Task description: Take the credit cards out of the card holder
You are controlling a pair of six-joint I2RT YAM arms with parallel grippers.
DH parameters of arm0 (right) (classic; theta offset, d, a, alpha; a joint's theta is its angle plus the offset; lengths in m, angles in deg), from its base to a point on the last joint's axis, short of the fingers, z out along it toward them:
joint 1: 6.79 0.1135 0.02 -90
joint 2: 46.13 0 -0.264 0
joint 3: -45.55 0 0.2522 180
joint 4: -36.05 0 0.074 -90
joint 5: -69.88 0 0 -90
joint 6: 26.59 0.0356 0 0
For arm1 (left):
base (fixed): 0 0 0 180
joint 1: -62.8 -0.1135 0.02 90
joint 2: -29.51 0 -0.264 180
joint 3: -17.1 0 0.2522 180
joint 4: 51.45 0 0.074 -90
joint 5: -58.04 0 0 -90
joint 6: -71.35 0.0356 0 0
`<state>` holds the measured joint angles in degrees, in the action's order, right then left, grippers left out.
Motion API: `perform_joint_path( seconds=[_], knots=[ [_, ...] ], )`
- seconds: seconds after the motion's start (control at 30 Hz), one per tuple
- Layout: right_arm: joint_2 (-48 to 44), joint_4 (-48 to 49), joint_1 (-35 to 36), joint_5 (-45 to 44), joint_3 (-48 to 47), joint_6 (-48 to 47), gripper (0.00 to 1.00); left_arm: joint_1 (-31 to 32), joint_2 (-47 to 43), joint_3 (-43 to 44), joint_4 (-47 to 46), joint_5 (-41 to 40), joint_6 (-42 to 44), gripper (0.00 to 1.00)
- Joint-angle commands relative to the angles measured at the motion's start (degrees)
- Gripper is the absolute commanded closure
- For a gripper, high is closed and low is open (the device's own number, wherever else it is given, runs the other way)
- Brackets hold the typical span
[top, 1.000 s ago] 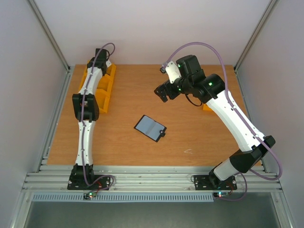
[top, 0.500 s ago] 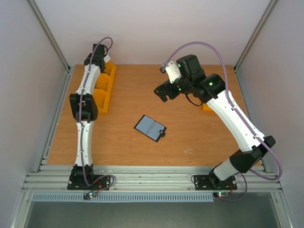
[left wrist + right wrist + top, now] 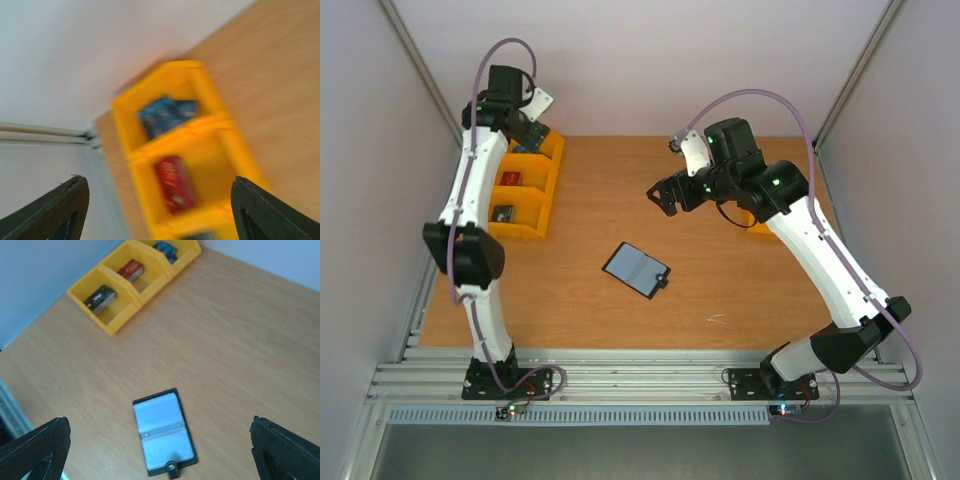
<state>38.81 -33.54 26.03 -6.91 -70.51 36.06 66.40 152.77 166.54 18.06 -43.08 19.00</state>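
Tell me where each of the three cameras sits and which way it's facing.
Top external: above and behind the bases, looking down on the table; left arm and right arm show whole.
Left wrist: on the raised left arm, looking down into the bins; left fingers at the bottom corners.
Right wrist: on the right arm, angled down at the open card holder; right fingers at the bottom corners.
Shared: all three see the bins.

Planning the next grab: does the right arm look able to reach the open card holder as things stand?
Probably yes: the right gripper hangs open above the table, and the card holder lies flat on it with nothing between them.
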Motion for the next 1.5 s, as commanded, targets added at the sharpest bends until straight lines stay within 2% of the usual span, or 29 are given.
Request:
perform_joint_path(
  seconds=[0.0,0.13,0.4,0.57,0.87,1.17,1.33,1.47],
  knots=[
    [0.48,-2.61,-0.06,5.67,2.96,8.75,0.03,4.44,-13.48,-11.92,12.98,23.05,-12.41,0.19],
    [1.22,-2.93,1.51,8.24,9.53,14.54,0.11,8.16,-19.44,-24.12,15.19,30.59,-20.71,0.09],
    [1.99,9.18,2.59,10.96,28.88,25.38,0.18,13.72,-23.54,-45.67,6.63,30.71,-31.10,0.09],
    [7.27,16.25,2.41,11.49,35.09,30.93,0.21,16.31,-21.60,-55.53,-0.26,33.80,-35.25,0.08],
    [19.42,23.00,0.66,14.67,36.19,33.19,0.28,18.55,-13.46,-58.65,-4.95,34.87,-36.81,0.02],
    [29.58,23.98,0.55,19.92,28.48,32.68,0.31,18.55,-7.62,-59.84,-6.32,42.86,-38.93,0.03],
    [32.32,27.22,0.41,25.35,26.46,34.27,0.31,18.72,-6.58,-60.05,-6.91,45.06,-39.33,0.09],
    [33.45,33.11,-0.20,30.20,26.27,38.17,0.32,18.95,-6.32,-60.06,-7.31,47.92,-39.73,0.20]
  ],
)
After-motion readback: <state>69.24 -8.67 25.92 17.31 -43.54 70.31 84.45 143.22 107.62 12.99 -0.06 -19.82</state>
